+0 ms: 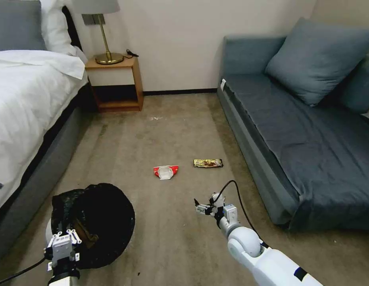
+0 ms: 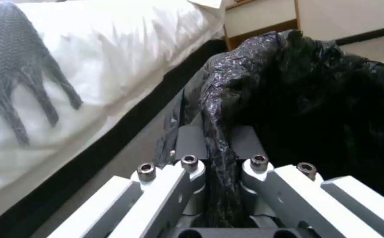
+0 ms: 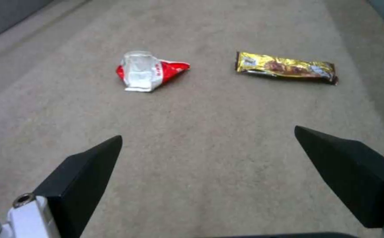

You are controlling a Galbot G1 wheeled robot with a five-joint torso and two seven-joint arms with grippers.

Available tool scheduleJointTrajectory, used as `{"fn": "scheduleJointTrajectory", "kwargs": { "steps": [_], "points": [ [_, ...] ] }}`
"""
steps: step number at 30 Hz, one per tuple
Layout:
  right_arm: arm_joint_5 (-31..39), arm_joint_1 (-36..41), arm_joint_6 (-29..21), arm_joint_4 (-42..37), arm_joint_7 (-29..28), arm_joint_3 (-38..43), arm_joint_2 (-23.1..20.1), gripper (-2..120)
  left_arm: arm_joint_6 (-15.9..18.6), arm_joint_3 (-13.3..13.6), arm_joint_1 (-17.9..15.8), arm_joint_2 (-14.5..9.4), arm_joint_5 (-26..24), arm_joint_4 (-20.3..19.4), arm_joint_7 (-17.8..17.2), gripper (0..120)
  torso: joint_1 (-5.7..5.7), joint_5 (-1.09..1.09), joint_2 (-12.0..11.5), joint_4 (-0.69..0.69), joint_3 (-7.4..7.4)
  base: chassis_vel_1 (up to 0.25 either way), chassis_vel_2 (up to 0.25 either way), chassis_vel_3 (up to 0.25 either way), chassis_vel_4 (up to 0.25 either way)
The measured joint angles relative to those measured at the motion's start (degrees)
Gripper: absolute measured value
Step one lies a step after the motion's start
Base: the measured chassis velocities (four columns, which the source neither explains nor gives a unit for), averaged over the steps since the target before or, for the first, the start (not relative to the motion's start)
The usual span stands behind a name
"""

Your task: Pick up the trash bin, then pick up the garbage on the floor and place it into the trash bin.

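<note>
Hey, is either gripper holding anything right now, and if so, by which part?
The left gripper is shut on the trash bin, pinching its bag-covered rim. The right gripper is open above the carpet and holds nothing.

We see the trash bin (image 1: 101, 222), black-lined, beside the bed at our left. Ahead on the carpet lie a crumpled red-and-white wrapper (image 1: 166, 171) and, just right of it, a flat gold-brown snack bar wrapper (image 1: 208, 163), apart.

Bedroom, white-sheeted bed (image 1: 22, 99), wooden nightstand (image 1: 115, 81) with brass lamp (image 1: 103, 31), blue sofa (image 1: 295, 127), beige carpet (image 1: 160, 135).
</note>
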State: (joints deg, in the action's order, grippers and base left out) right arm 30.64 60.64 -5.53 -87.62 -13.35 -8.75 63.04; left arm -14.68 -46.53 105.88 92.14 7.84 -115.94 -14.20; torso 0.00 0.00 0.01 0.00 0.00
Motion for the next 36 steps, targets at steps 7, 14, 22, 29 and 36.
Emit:
{"fn": "scheduleJointTrajectory", "kwargs": {
  "steps": [7,14,22,29,36],
  "points": [
    [-0.91,0.93,1.63,1.02,0.68,0.61,-0.09,100,-0.28,-0.17,-0.37,0.0,-0.04,0.92,-0.01,5,0.0,0.0,0.0,-0.01,0.0,-0.053,0.075,0.054,-0.063],
    [-1.52,1.18,2.58,1.02,0.7,0.56,-0.05,100,-0.54,-0.23,-1.11,0.0,-0.15,2.03,-0.04,5,0.01,0.01,0.0,0.0,0.01,-0.052,0.063,0.052,-0.061],
    [-1.85,1.54,2.64,0.87,0.67,0.55,-0.05,100,-0.54,-0.44,-1.29,0.0,-0.68,2.62,-0.06,5,0.0,0.0,0.0,0.0,0.0,-0.06,0.049,0.058,-0.054],
    [-2.66,1.78,2.63,0.24,0.82,0.68,0.0,100,-0.51,-0.67,-1.1,0.0,-1.17,2.6,-0.09,5,0.0,0.0,0.0,0.0,0.0,-0.057,0.063,0.062,-0.064],
    [-4.21,2.56,2.66,-0.62,1.94,0.94,-0.02,100,-0.59,-0.75,-0.83,0.0,-1.47,2.54,-0.18,5,0.0,0.0,0.0,-0.01,0.0,-0.075,0.073,0.064,-0.07]
  ]
}}
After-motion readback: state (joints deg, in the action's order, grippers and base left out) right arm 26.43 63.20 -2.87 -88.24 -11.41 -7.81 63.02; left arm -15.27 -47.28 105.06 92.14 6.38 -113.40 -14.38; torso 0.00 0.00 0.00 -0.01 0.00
